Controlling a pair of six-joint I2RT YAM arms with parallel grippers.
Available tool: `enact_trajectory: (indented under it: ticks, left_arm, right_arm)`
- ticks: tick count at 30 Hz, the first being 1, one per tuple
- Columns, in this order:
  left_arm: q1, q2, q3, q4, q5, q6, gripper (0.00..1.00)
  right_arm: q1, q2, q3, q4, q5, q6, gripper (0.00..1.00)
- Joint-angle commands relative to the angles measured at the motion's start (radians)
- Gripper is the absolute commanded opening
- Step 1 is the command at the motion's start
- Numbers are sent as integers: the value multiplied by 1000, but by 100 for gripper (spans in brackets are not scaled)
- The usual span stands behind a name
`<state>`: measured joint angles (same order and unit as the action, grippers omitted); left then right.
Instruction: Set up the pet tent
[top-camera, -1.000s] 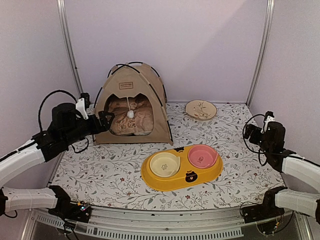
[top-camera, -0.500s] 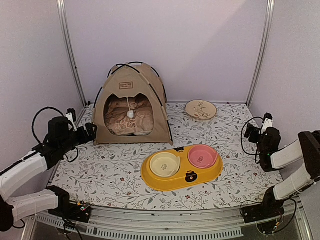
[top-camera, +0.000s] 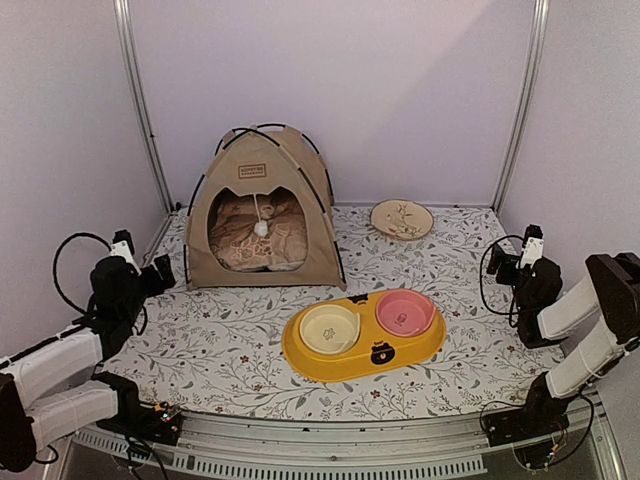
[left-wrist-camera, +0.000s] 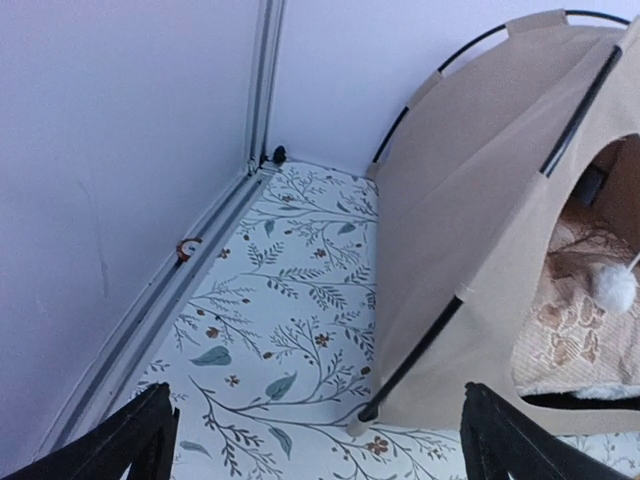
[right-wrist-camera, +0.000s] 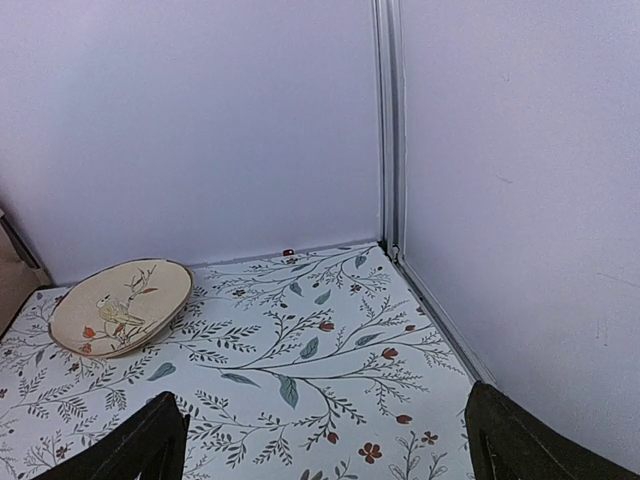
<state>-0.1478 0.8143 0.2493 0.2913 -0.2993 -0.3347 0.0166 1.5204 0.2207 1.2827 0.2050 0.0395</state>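
The beige pet tent (top-camera: 262, 210) stands upright at the back left of the table, black poles arched over it, a patterned cushion and a white pom-pom (top-camera: 261, 229) in its doorway. In the left wrist view the pet tent (left-wrist-camera: 480, 210) fills the right side, its front-left pole foot on the cloth. My left gripper (top-camera: 160, 272) sits low at the left edge, short of the tent, open and empty (left-wrist-camera: 315, 450). My right gripper (top-camera: 500, 266) rests at the right edge, open and empty (right-wrist-camera: 325, 450), facing the back right corner.
A yellow two-bowl tray (top-camera: 364, 335) with a cream and a pink bowl lies front centre. A bird-painted plate (top-camera: 401, 219) lies at the back right, also in the right wrist view as the plate (right-wrist-camera: 120, 305). Metal frame posts and walls close in both sides.
My left arm has drawn back from the tent's left side and folded down to the table's left edge. The right arm has folded in a little at the right edge.
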Motion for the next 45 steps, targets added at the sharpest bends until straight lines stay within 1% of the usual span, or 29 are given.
enact_trajectory:
  ticks: [1,3,4,5,6,7,8,10,11,13,15,18,21,22,23,25,26,28,29,30,31,32,33,34,36,39,45]
  left_arm:
    - [21,56,-39,248,-179,133,99]
    - [23,101,-113,367,-245,152,99]
    - [23,120,-155,470,-256,179,99]
    - [23,118,-156,451,-243,182,99]
    - [25,114,-168,507,-201,211,99]
    - [25,112,-215,623,-168,244,100]
    - [27,106,-246,686,-151,252,100]
    - [46,131,-274,781,-173,248,99]
    - [63,159,-267,801,-166,246,99]
    - [91,224,-240,832,-84,273,99]
    - [95,300,-202,865,-12,311,99]
    - [96,407,-150,904,49,342,99]
    - [97,495,-123,986,89,354,99]
    - [105,530,-131,1059,116,349,99]
    - [108,618,-151,1158,135,356,99]
    - [108,783,-179,1413,133,385,100]
    - [108,787,-183,1438,124,386,99]
    - [115,694,-143,1195,128,343,99]
    - [118,718,-119,1185,157,356,100]
    - [120,748,-96,1213,190,379,100]
    - [128,736,-71,1160,225,383,100]
    - [142,715,-40,1052,257,370,99]
    - [154,720,-22,1018,281,363,99]
    - [158,735,-11,1027,283,364,100]
    - [156,722,9,958,276,351,99]
    - [149,734,6,992,270,370,99]
    - [148,730,8,980,270,368,99]
  right_arm:
    - [1,11,11,22,-15,-12,99]
    - [1,11,11,20,-14,-12,99]
    - [1,12,11,21,-13,-12,99]
    - [1,11,11,20,-14,-12,99]
    - [1,11,11,21,-15,-12,99]
    - [1,12,11,20,-14,-12,99]
    - [1,11,11,20,-15,-12,99]
    - [0,11,11,20,-14,-13,99]
    - [0,11,11,21,-16,-12,99]
    - [1,11,11,20,-18,-13,99]
    - [1,13,13,21,-26,-16,99]
    - [2,12,12,20,-35,-18,99]
    - [0,12,13,20,-43,-21,99]
    - [1,13,15,20,-49,-23,99]
    - [2,13,14,19,-53,-25,99]
    - [1,12,14,18,-56,-27,99]
    - [1,12,14,17,-58,-29,99]
    - [0,12,13,18,-60,-29,99]
    - [0,12,15,18,-61,-29,99]
    - [1,12,15,17,-62,-29,99]
    - [1,12,14,17,-63,-30,99]
    - [0,12,14,17,-65,-29,99]
    - [0,12,15,17,-65,-29,99]
    - [1,12,16,18,-65,-29,99]
    - [0,12,15,18,-66,-29,99]
    - [1,12,15,18,-66,-30,99]
    - [0,12,15,18,-67,-30,99]
